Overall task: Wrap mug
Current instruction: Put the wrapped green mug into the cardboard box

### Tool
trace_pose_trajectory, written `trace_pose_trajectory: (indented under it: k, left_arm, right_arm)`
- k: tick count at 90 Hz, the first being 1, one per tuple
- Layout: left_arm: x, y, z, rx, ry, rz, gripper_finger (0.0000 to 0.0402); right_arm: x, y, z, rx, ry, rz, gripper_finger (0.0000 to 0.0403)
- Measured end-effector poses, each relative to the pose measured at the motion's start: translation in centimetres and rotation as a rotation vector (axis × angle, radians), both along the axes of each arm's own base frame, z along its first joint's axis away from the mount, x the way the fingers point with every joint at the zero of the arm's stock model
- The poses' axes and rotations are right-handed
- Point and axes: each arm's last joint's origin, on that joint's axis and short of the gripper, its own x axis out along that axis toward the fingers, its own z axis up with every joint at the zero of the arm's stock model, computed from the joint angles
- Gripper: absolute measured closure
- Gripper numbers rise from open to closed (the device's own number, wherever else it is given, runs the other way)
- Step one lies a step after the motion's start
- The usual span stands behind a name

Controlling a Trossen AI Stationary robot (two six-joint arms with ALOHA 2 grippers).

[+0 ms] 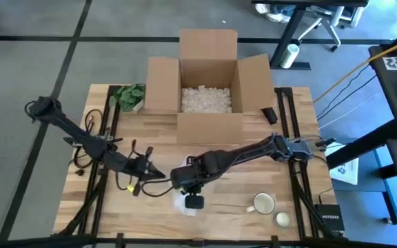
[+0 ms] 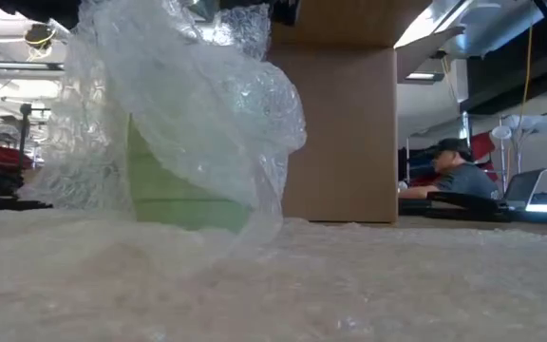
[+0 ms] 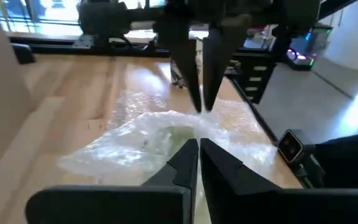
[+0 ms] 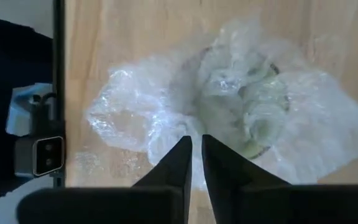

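Looking down, we see the green mug (image 4: 263, 109) swathed in bubble wrap (image 4: 135, 112) near the tabletop (image 1: 226, 207) edge at 6 o'clock. Right gripper (image 4: 195, 146) is above it and left gripper (image 3: 199, 149) off to its left, fingers pressed nearly together; whether they pinch wrap we cannot tell.

Showing only as a green patch through crumpled bubble wrap (image 2: 193, 104) in the low view: mug (image 2: 164, 190), handle and rim lying buried. Blurring into a pale haze across the whole foreground there: more wrap on the table (image 2: 482, 228). Running off the top edge: cardboard box (image 2: 340, 133). Sitting half hidden behind dark equipment far back: a person (image 2: 454, 171).

Covering most of the bundle from above in the high view: right tool (image 1: 194, 200). Blending into cables, too small for judging: left tool (image 1: 143, 180).

Appearing in the right wrist view merely as greenish smears under folds: the mug again.
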Motion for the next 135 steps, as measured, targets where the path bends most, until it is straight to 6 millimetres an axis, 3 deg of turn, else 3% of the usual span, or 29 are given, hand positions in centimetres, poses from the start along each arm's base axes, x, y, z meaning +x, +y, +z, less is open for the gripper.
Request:
trace_pose_trajectory:
  k: [35, 53, 66, 104, 111, 122, 135]
  left_arm:
    - [-1.0, 0.0, -0.8, 0.001, 0.042, 0.014, 0.0402]
    - [-1.0, 0.1, -0.8, -0.014, 0.048, 0.024, 0.0402]
    - [-1.0, 0.0, -0.8, -0.045, 0.055, 0.028, 0.0402]
    - [-1.5, -0.7, -0.8, -0.078, 0.054, 0.037, 0.0402]
    - [-1.6, -0.8, -0.9, -0.074, 0.057, 0.033, 0.0402]
    - [-1.6, -0.7, -0.9, -0.064, 0.062, 0.037, 0.0402]
    - [-1.6, -0.7, -1.1, -0.045, 0.069, 0.051, 0.0402]
  right_arm:
    - [0.3, 0.4, 0.1, 0.051, -0.033, 0.053, 0.0266]
    - [0.7, 0.6, -1.1, 0.035, -0.019, 0.094, 0.0249]
    - [1.4, 0.8, -3.5, 0.033, 0.039, 0.104, 0.0254]
    - [2.6, 1.1, -7.6, -0.042, 0.085, 0.126, 0.0264]
    - [2.7, 1.1, -8.0, -0.039, 0.094, 0.132, 0.029]
    - [2.9, 1.1, -8.0, -0.048, 0.075, 0.155, 0.0378]
    - [2.9, 1.1, -7.8, -0.047, 0.065, 0.149, 0.0388]
